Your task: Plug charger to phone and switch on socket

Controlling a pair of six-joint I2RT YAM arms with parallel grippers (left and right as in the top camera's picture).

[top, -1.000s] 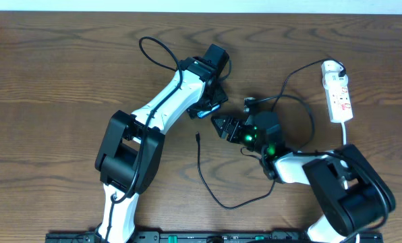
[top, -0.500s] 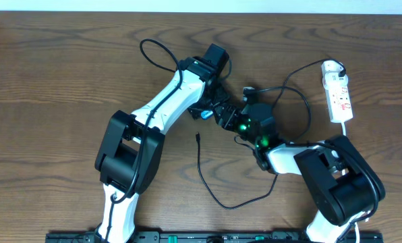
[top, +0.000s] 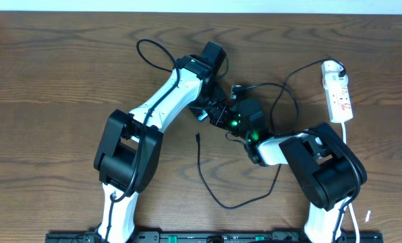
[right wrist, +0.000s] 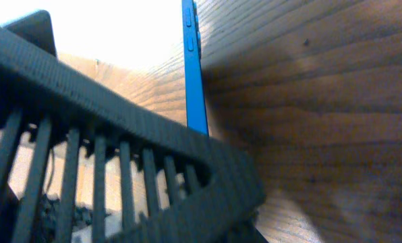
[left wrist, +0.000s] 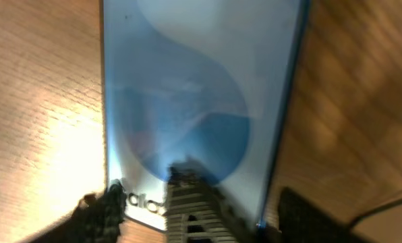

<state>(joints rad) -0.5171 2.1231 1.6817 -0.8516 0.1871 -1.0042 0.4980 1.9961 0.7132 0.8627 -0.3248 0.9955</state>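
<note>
The phone (left wrist: pixel 187 88) is held above the wood with its blue-and-white screen up; overhead only a cyan sliver of the phone (top: pixel 202 116) shows under the two grippers. My left gripper (left wrist: pixel 194 219) holds the phone by its sides near its text end, one finger (left wrist: pixel 100 212) at the corner. My right gripper (top: pixel 220 116) is shut on the phone's thin edge. Its ribbed finger (left wrist: pixel 187 206) lies over that end, beside the phone's blue edge (right wrist: pixel 194 74). The charger's plug (top: pixel 197 137) lies free on the table, its cable (top: pixel 218 197) looping right. The socket (top: pixel 338 91) sits far right.
The socket's white cord (top: pixel 346 135) runs down the right side. A black cable (top: pixel 292 94) curls from the socket toward the right arm, and another loop (top: pixel 150 50) lies behind the left arm. Both arms crowd the table's middle.
My right gripper moved up and left to the phone, closing as it went, and now sits against my left gripper. The left arm, charger plug and socket stayed put.
</note>
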